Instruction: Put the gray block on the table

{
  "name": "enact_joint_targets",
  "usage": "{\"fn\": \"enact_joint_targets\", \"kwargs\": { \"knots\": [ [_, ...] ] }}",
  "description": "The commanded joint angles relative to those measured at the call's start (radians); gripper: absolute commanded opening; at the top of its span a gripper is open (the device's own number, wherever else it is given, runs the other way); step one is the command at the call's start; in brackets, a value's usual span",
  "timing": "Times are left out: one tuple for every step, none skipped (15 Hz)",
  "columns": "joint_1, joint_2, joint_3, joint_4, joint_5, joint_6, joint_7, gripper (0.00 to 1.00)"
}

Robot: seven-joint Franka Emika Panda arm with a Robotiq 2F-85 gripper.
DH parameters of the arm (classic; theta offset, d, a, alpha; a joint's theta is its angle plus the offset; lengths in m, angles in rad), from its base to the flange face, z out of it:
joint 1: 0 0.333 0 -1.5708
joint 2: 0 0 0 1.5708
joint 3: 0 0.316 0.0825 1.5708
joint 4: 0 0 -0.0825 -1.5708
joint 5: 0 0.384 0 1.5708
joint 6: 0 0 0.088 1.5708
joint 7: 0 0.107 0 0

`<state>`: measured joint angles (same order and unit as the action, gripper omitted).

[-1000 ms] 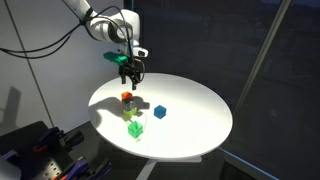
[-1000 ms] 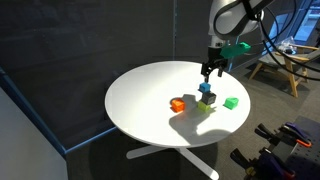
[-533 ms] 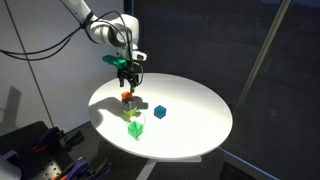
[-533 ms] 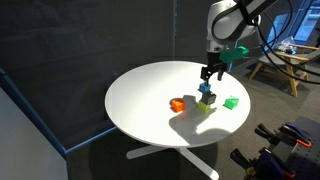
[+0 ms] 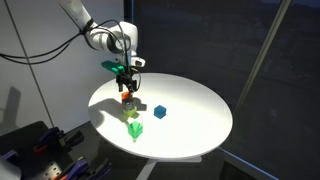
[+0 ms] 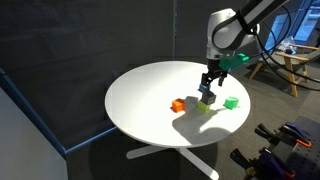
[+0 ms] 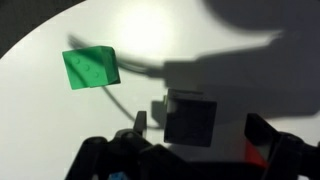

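Observation:
The gray block (image 7: 188, 117) lies in dark shadow right under my gripper (image 7: 200, 130), between the two open fingers but apart from both. In an exterior view it seems to sit on the yellow-green cube (image 6: 207, 106), at the middle of the row of cubes. My gripper (image 5: 127, 82) hangs just above that row on the round white table (image 5: 195, 130); it also shows in an exterior view (image 6: 210, 80). It is open and empty. The orange cube (image 5: 127, 98) stands close beside the stack and shows at the lower right of the wrist view (image 7: 255, 152).
A green cube (image 7: 90, 70) stands apart on the table and also shows in an exterior view (image 6: 231, 102). A blue cube (image 5: 159, 112) stands alone toward the table's middle. Dark curtains surround the table; a chair (image 6: 285, 70) and equipment stand beyond its edge.
My gripper has come down and shifted slightly toward the cubes, still open. The cubes have not moved.

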<state>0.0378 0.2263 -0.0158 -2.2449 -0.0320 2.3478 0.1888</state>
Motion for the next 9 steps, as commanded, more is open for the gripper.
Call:
{"fn": "enact_joint_targets", "kwargs": {
  "knots": [
    [0.007, -0.008, -0.006, -0.030, -0.015, 0.050, 0.051, 1.00],
    [0.007, -0.007, -0.006, -0.035, -0.015, 0.062, 0.055, 1.00],
    [0.009, -0.005, -0.008, -0.038, -0.018, 0.072, 0.064, 1.00],
    [0.008, -0.004, -0.008, -0.042, -0.018, 0.085, 0.067, 1.00],
    [0.008, -0.002, -0.009, -0.044, -0.017, 0.095, 0.071, 1.00],
    [0.007, 0.000, -0.011, -0.047, -0.017, 0.102, 0.075, 1.00],
    [0.007, 0.003, -0.013, -0.048, -0.018, 0.110, 0.079, 1.00],
    [0.006, 0.007, -0.015, -0.048, -0.018, 0.115, 0.081, 1.00],
    [0.006, 0.011, -0.018, -0.047, -0.020, 0.119, 0.082, 1.00]
  ]
}}
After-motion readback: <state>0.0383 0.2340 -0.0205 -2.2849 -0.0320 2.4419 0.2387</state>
